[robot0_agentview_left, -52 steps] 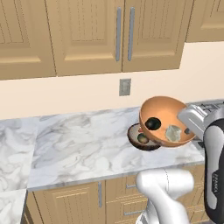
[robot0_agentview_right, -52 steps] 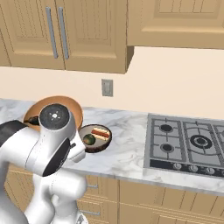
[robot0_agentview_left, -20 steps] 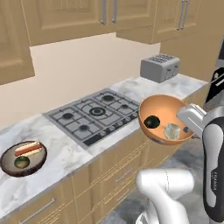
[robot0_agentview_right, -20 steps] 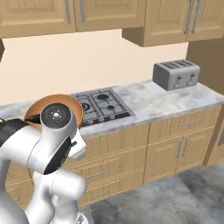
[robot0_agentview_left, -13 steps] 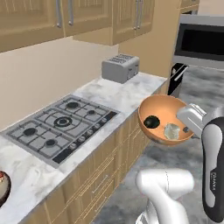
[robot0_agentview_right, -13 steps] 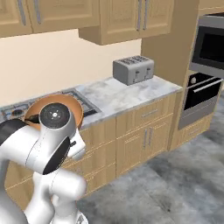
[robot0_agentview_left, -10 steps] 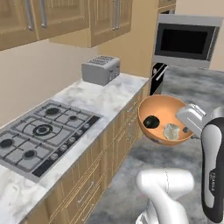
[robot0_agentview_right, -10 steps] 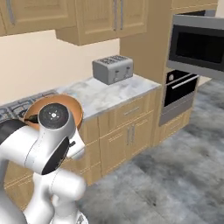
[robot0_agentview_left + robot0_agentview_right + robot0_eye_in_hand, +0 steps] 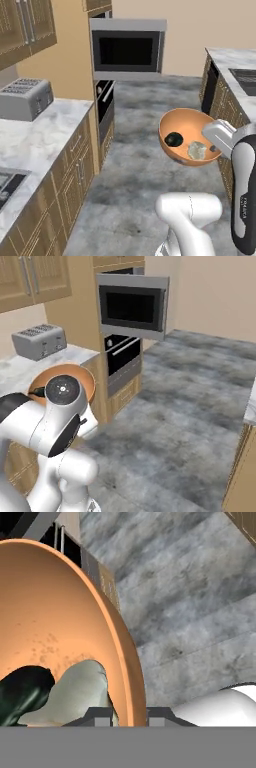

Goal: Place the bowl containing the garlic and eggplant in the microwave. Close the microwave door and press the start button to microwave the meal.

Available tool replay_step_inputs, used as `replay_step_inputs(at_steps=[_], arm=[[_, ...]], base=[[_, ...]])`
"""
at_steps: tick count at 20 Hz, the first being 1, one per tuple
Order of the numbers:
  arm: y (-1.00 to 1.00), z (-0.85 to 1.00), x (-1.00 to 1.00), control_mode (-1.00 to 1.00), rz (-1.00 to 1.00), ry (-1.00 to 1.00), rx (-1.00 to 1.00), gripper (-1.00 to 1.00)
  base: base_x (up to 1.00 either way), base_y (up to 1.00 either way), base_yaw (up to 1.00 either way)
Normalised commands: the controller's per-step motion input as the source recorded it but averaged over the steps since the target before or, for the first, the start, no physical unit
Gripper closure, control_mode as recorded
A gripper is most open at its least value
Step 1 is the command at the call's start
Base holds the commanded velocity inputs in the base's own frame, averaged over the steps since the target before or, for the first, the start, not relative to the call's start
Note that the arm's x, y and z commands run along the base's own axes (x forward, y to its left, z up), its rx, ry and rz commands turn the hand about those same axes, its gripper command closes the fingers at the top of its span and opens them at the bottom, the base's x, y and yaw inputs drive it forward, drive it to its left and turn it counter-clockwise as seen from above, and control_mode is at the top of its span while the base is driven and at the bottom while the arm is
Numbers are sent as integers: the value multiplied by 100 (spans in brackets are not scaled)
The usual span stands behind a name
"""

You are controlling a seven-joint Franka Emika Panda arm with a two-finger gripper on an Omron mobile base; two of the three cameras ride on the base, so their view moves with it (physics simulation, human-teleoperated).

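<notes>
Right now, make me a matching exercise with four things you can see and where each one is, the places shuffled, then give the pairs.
Things:
1. garlic
2. bowl
3. toaster
4. microwave

Places:
A. on the marble counter
B. built into the tall cabinet, above the black oven
C. beside the eggplant, inside the bowl
D. gripped at its rim by the gripper, over the floor

Pairs: 1-C, 2-D, 3-A, 4-B

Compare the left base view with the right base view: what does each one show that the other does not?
Left base view alone: the bowl's inside in clear view, with the eggplant and garlic, and the pincer at its rim. Right base view alone: the bowl mostly hidden behind the arm, its contents mostly unseen. Both: the microwave with its door open, the oven below it, and the toaster on the counter.
</notes>
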Motion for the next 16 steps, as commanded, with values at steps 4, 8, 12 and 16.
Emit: replay_step_inputs(at_steps=[4,8,12,16], arm=[[0,0,0,100,0,0,0,100],[0,0,0,100,0,0,0,100],[0,0,0,100,0,0,0,100],[0,0,0,100,0,0,0,100]], base=[[73,-38,-40],[72,-31,-33],[68,-39,-28],[66,-44,-19]])
